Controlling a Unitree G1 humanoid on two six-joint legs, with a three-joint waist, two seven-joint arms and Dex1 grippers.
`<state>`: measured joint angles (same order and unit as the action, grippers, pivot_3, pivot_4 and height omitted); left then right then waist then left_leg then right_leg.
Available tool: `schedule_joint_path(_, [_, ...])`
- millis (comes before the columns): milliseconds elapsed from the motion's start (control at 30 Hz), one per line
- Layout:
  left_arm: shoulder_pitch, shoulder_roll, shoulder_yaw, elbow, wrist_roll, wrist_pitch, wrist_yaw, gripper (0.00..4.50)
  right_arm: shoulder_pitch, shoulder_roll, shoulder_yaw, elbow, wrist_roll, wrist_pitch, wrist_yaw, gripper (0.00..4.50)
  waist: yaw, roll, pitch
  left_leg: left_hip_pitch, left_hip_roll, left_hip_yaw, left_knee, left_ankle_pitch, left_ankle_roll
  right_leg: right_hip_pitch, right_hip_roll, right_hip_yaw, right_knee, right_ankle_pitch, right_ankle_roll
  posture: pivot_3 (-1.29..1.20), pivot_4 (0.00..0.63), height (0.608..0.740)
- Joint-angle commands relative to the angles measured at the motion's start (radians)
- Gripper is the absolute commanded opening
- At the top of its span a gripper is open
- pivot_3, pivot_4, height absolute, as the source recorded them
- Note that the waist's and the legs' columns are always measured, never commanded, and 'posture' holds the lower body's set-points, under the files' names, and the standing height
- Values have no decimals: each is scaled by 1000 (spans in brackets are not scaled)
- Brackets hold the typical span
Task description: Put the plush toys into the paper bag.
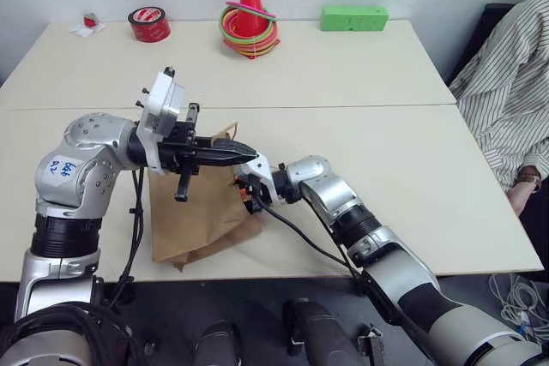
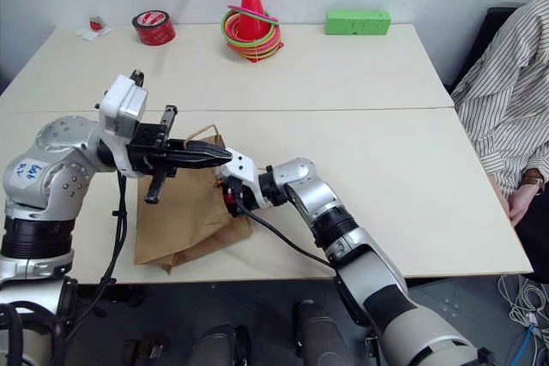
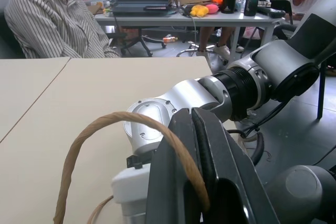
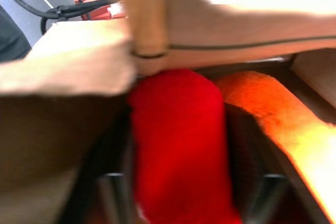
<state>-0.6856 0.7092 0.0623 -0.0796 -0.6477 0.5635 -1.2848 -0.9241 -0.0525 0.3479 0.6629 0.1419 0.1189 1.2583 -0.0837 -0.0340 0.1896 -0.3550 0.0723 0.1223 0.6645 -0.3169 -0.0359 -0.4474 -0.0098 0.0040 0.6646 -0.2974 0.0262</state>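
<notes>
The red plush toy (image 4: 178,140) sits between the right gripper's (image 1: 250,188) fingers at the mouth of the brown paper bag (image 1: 202,216), with the orange plush toy (image 4: 273,114) just beside it, already inside against the bag's wall. To finish this step well, the right gripper should let the red toy go only once it is well past the lip, then draw back along the way it points, so the fingers do not drag the toy or the paper out again. Its fingers stand apart on either side of the toy; whether they grip it or have released it I cannot tell.

The red toy looks soft, rounded and fuzzy; the orange one is lumpier and brightly lit.

The left gripper (image 1: 225,153) is clenched on the bag's twine handle (image 3: 126,145), holding the mouth up and open. It should hold steady and keep the loop taut.

The bag lies near the table's (image 1: 412,169) front edge, toward its left end. At the far edge stand a red tape roll (image 1: 148,24), a red cone with coloured rings (image 1: 250,16) and a green block (image 1: 354,17). A person in a striped shirt (image 1: 506,92) sits by the right edge.
</notes>
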Motion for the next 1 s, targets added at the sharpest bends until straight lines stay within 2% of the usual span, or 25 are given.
schedule_joint_path(33, [29, 27, 49, -63, -34, 14, 21, 0, 9, -78, -26, -107, 23, 82, 53, 3469, 1, 0, 0, 0, 0, 0, 0, 0, 0, 0, 0, 0, 0, 0, 0, 0, 150, 740])
schedule_joint_path(133, [68, 37, 78, -96, -51, 29, 50, 0, 34, -191, -42, -240, 77, 253, 121, 4463, 5, 0, 0, -1, 0, 0, 0, -1, 1, 0, -1, 0, -1, 0, 0, 0, 150, 740])
schedule_joint_path(200, [89, 40, 92, -114, -58, 35, 67, 0, 52, -256, -56, -307, 116, 347, 153, 4463, 9, 0, 0, -1, 0, -1, 0, -1, 2, 0, -1, 0, -2, 0, 0, 0, 150, 740])
schedule_joint_path(333, [110, 47, 105, -133, -66, 42, 83, 0, 63, -321, -119, -306, 155, 376, 154, 4463, 7, 0, 0, -1, -1, 0, 0, -1, 2, 0, -1, 0, -2, 0, 0, 0, 150, 740])
schedule_joint_path(433, [119, 52, 108, -147, -71, 46, 89, 0, 31, -352, -144, -227, 143, 440, 111, 4463, 4, 0, 0, -1, 0, 0, 0, -1, 2, 0, 0, 0, -2, 0, 0, 0, 150, 740])
schedule_joint_path(500, [123, 54, 109, -156, -75, 48, 96, 0, -2, -355, -109, -146, 73, 454, 48, 4463, -1, 0, 0, -1, -1, 0, 0, -1, 2, 0, 0, 0, -2, 0, 0, 0, 150, 740])
schedule_joint_path(700, [135, 56, 114, -178, -85, 52, 121, 0, -75, -252, -94, 28, 1, 356, -52, 4463, -8, 0, 0, 0, 0, 1, -1, -1, 1, 0, 1, 1, -2, 0, 0, 0, 150, 740])
schedule_joint_path(867, [153, 59, 121, -194, -90, 55, 140, 0, -139, -175, -40, 185, -61, 282, -10, 4463, -3, 0, 0, 0, 0, 0, -1, -1, 1, 0, 0, 1, -2, 0, 0, 0, 150, 740])
schedule_joint_path(1000, [169, 65, 129, -204, -89, 53, 154, 0, -174, -165, -30, 249, -66, 336, 98, 3537, -2, 0, 0, 0, 0, 0, -1, -1, 1, 0, 0, 1, -2, 0, 0, 0, 150, 740])
